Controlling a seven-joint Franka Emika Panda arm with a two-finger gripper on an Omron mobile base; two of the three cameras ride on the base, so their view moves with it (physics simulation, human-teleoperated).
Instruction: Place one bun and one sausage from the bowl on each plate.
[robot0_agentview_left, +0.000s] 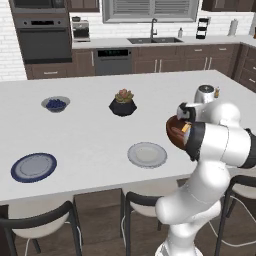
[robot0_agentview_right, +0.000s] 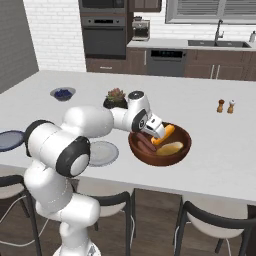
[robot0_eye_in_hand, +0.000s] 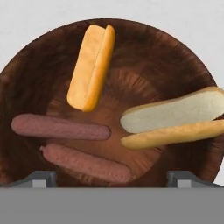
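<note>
The dark reddish-brown bowl (robot0_eye_in_hand: 144, 57) sits near the counter's front edge, right of the plain grey plate (robot0_agentview_left: 147, 154). It holds two buns, one upright (robot0_eye_in_hand: 91, 66) and one lying at the right (robot0_eye_in_hand: 175, 122). Two sausages, one (robot0_eye_in_hand: 59, 127) above the other (robot0_eye_in_hand: 85, 162), lie side by side at the left. My gripper (robot0_agentview_right: 160, 133) hovers just above the bowl, pointing down into it. It is open, its fingertips (robot0_eye_in_hand: 41, 178) spread wide with nothing between them. The blue-rimmed plate (robot0_agentview_left: 33, 167) lies far to the left, and both plates are bare.
A black plant pot (robot0_agentview_left: 123, 103) and a small grey bowl of blue berries (robot0_agentview_left: 55, 104) stand further back on the counter. Salt and pepper shakers (robot0_agentview_right: 225, 106) stand behind the bowl to the right. Chairs (robot0_agentview_left: 40, 225) line the counter's near edge.
</note>
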